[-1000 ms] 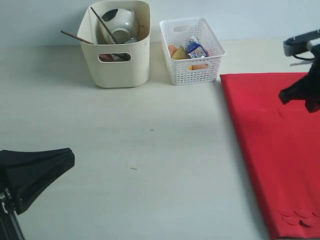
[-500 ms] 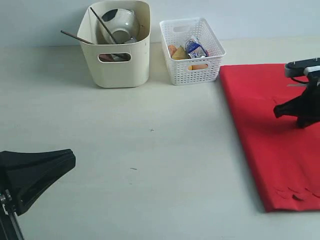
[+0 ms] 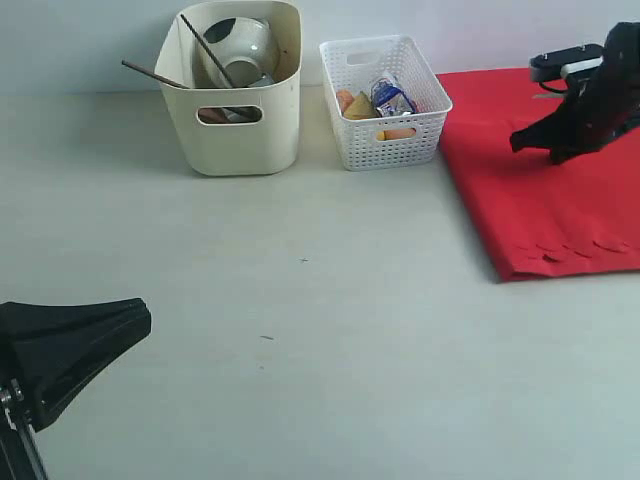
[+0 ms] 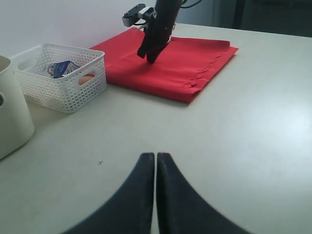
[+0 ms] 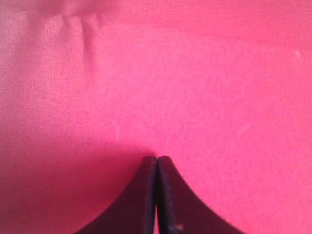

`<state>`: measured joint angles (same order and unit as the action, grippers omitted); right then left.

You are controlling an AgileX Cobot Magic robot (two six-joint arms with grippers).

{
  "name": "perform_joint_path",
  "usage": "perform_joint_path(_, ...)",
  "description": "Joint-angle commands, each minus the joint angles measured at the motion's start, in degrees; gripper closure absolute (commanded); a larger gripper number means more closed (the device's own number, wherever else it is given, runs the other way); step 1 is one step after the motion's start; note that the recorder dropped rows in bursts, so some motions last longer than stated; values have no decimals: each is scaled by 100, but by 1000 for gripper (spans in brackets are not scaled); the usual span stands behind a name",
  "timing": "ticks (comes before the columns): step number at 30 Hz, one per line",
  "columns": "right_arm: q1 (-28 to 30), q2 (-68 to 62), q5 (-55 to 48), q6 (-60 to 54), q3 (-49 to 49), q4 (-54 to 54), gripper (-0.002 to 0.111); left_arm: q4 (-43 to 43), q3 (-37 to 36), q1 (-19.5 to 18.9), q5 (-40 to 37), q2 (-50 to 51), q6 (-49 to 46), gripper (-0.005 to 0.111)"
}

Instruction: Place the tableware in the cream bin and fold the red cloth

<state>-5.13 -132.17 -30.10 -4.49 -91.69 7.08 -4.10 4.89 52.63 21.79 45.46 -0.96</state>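
Note:
The red cloth (image 3: 560,210) lies at the right of the table, its scalloped edge (image 3: 585,248) facing the front. My right gripper (image 3: 520,145) is shut, its tips down on the cloth (image 5: 195,73) beside small wrinkles; the cloth has travelled with it. The cream bin (image 3: 230,130) stands at the back left and holds the pale green bowl (image 3: 245,45) and dark chopsticks (image 3: 205,50); a brown handle (image 3: 150,72) sticks out over its rim. Other tableware is hidden. My left gripper (image 3: 140,318) hovers shut and empty over bare table (image 4: 156,155).
A white lattice basket (image 3: 385,100) with the milk carton (image 3: 392,97) and food stands between the bin and the cloth. The wall runs close behind both containers.
The right gripper moved toward the back of the table and the red cloth slid back with it; its scalloped edge now lies much farther from the front. The left arm stayed still.

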Motion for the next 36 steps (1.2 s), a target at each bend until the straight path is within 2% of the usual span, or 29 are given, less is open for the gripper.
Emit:
perform_joint_path(1, 12, -613, -608, -154, -968, -368, 108, -11, -18, -8, -27, -12, -46, 103)
perform_joint_path(9, 12, -61, -1778, -1212, -1270, -1850, 108, -11, -18, -8, -27, -12, -184, 103)
perform_joint_path(16, 12, 1367, -2961, -1198, -1002, -1996, 108, 204, -18, -17, -153, -104, -424, 103)
perform_joint_path(19, 12, 2272, -2451, -1209, -149, -2153, 108, 761, -18, -117, -153, -335, -865, 103)
perform_joint_path(21, 12, 2905, -1936, -1209, 502, -2162, 108, 1439, -18, -303, -153, -542, -1308, 103)
perform_joint_path(23, 12, 3599, -1325, -1210, 1289, -2337, 108, 2162, -18, -568, -153, -752, -1939, 103)
perform_joint_path(26, 12, 4596, -404, -1238, 2437, -2748, 108, 2786, -18, -971, -135, -961, -2736, 103)
perform_joint_path(29, -62, 5449, 339, -1425, 3563, -3035, 108, 3127, -18, -1279, -230, -1069, -2851, 103)
perform_joint_path(33, -243, 6404, 1073, -1448, 4686, -3552, 108, 3181, -18, -1494, -556, -1105, -2852, 103)
perform_joint_path(36, -325, 7069, 983, -1448, 5322, -4253, 108, 3181, -18, -1494, -583, -1105, -2852, 103)
